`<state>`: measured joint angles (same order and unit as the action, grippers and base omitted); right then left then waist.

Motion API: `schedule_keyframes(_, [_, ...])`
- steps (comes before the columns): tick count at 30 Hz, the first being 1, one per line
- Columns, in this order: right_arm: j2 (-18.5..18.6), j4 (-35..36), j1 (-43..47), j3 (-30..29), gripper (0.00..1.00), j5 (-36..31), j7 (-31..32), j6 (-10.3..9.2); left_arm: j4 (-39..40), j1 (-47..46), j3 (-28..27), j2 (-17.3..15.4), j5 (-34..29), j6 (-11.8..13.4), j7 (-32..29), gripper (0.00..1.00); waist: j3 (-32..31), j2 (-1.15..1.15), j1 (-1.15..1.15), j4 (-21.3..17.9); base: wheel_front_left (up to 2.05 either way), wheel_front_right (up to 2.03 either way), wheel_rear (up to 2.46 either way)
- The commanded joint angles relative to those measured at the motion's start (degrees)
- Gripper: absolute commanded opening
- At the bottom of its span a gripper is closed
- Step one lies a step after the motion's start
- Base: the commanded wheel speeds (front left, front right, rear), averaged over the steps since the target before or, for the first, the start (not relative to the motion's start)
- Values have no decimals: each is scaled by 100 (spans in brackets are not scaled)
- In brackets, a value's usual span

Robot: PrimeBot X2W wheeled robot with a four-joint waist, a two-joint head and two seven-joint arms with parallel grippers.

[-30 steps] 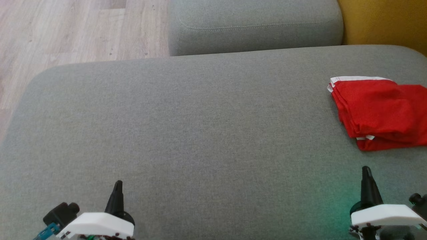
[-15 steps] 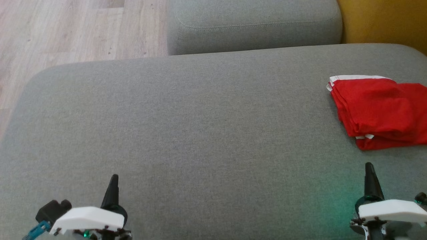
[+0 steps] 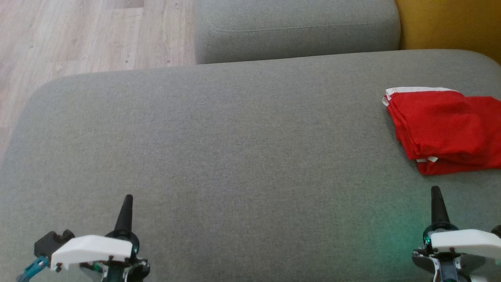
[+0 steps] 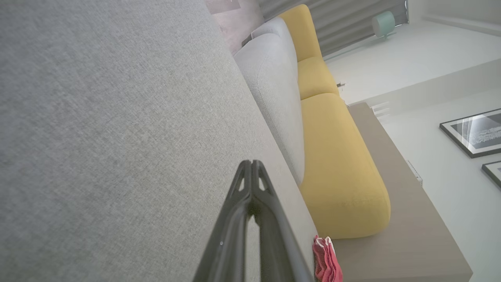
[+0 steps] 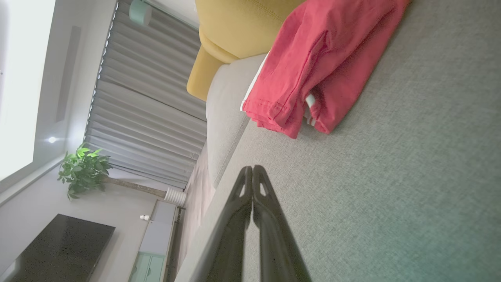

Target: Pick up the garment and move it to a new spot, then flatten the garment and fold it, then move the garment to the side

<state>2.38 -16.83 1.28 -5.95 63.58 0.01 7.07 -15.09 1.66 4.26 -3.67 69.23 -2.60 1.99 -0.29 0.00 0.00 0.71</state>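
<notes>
The garment [image 3: 444, 127] is red with white trim, folded into a small stack at the right edge of the grey cushion [image 3: 235, 137]. The right wrist view has the garment [image 5: 317, 62] ahead of the fingers, a gap of bare cushion between. In the left wrist view a sliver of the garment [image 4: 327, 262] peeks out at the bottom. My right gripper [image 3: 435, 190] is shut and empty, just below the garment. My left gripper [image 3: 127, 198] is shut and empty at the lower left, far from it. Both pairs of tips [image 4: 251, 164] [image 5: 252, 169] press together.
A second grey cushion [image 3: 297, 31] lies beyond the far edge, with a yellow cushion [image 3: 450, 23] to its right. Wooden floor [image 3: 78, 35] shows at the upper left. A plant [image 5: 82, 168] and dark screen [image 5: 58, 246] stand across the room.
Both grippers have moved slightly away from the bottom edge, the left also drifting left. The whole picture has shifted slightly up. The garment lies as before.
</notes>
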Motion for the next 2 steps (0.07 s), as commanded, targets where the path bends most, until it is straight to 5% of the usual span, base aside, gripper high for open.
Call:
schedule_keyframes(1, [36,220,-354,66,0,177,33,30,159,-326,-216,-96,145,-48,-37,0,1,0,0,-2,0,0,0])
schedule_keyframes(2, [36,222,-365,62,0,249,50,30,158,-337,-232,-96,208,-60,-54,0,3,0,0,-4,0,0,0])
